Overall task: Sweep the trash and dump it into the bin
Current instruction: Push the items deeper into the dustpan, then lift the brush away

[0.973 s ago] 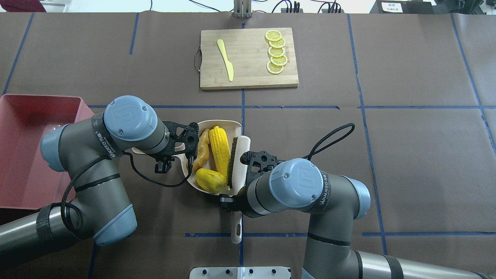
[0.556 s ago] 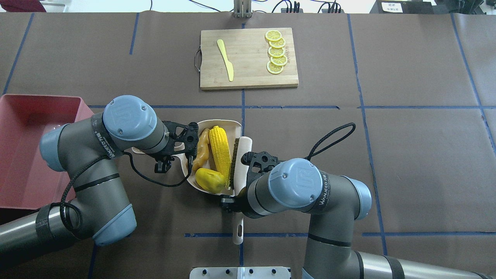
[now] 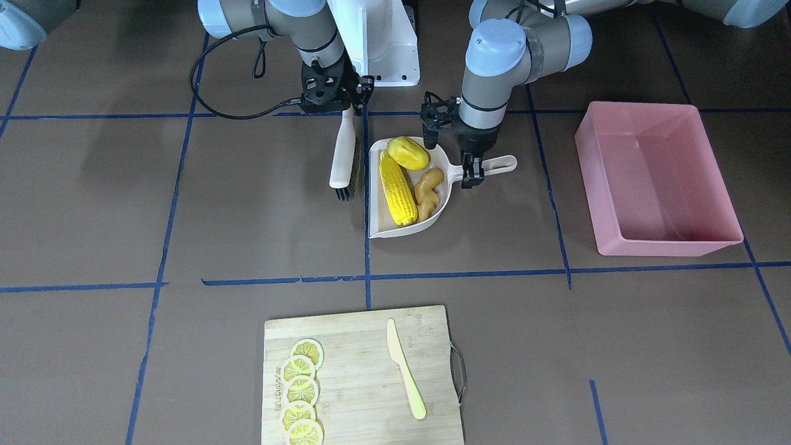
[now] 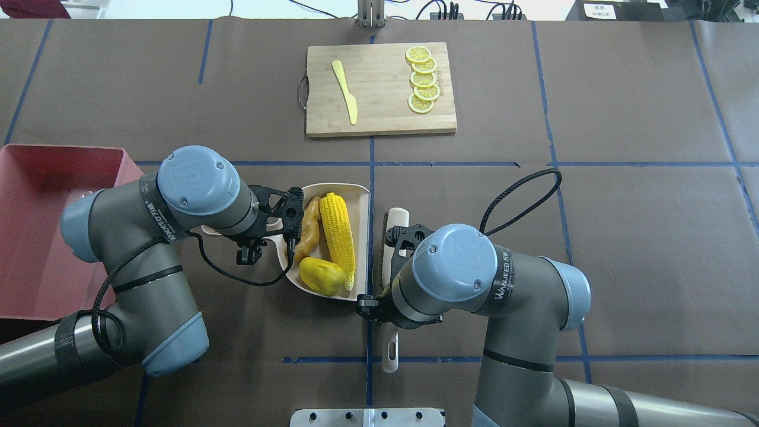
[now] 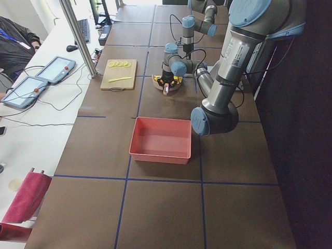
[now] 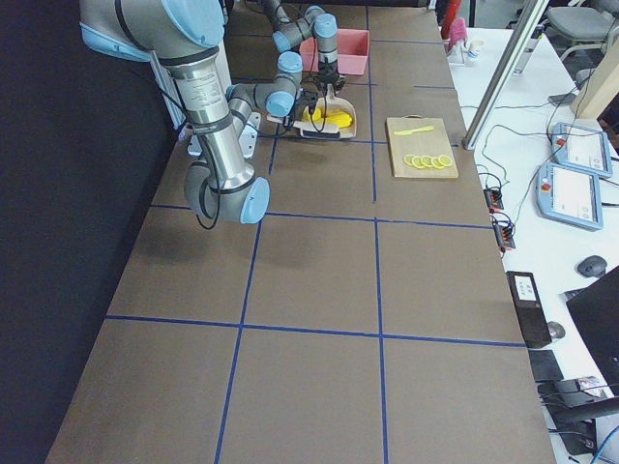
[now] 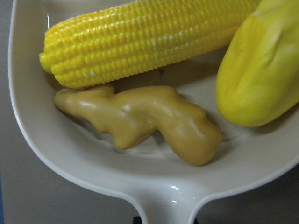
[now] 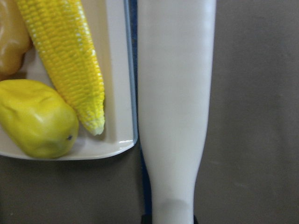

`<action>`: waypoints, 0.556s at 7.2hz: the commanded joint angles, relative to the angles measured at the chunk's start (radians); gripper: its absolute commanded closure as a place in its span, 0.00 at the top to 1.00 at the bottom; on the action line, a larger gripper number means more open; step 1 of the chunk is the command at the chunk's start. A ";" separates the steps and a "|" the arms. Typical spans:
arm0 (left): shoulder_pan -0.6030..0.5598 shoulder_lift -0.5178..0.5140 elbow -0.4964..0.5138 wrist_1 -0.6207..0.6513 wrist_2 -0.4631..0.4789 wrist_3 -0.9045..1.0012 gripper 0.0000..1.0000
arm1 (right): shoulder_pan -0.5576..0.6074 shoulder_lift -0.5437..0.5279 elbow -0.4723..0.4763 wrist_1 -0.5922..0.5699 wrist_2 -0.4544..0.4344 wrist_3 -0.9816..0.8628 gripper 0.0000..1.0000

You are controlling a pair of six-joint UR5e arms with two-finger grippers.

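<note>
Facing the robot, the left gripper (image 3: 471,168) pinches the dustpan (image 3: 401,232) by its handle; corn cob (image 3: 395,188), yellow lump (image 3: 408,152) and ginger root (image 3: 428,187) lie inside. The right gripper (image 3: 345,102) clamps the brush (image 3: 342,162), just beside the dustpan. Overhead, the bin (image 4: 35,237) (pink, at the left edge) sits well apart. In the left wrist view the ginger root touches the corn cob.

left gripper (image 3: 472,172) low, jaws clamped, right gripper (image 3: 347,110) low, jaws clamped, elbows bent
</note>
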 commanded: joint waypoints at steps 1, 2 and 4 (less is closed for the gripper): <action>-0.001 -0.001 -0.002 -0.001 -0.003 0.000 0.00 | 0.020 -0.010 0.002 -0.086 -0.004 -0.086 0.00; -0.006 0.001 -0.006 -0.003 -0.004 0.000 0.00 | 0.021 -0.020 0.001 -0.102 0.001 -0.131 0.00; -0.057 0.007 -0.052 -0.010 -0.006 -0.003 0.00 | 0.018 -0.040 -0.002 -0.103 0.004 -0.146 0.00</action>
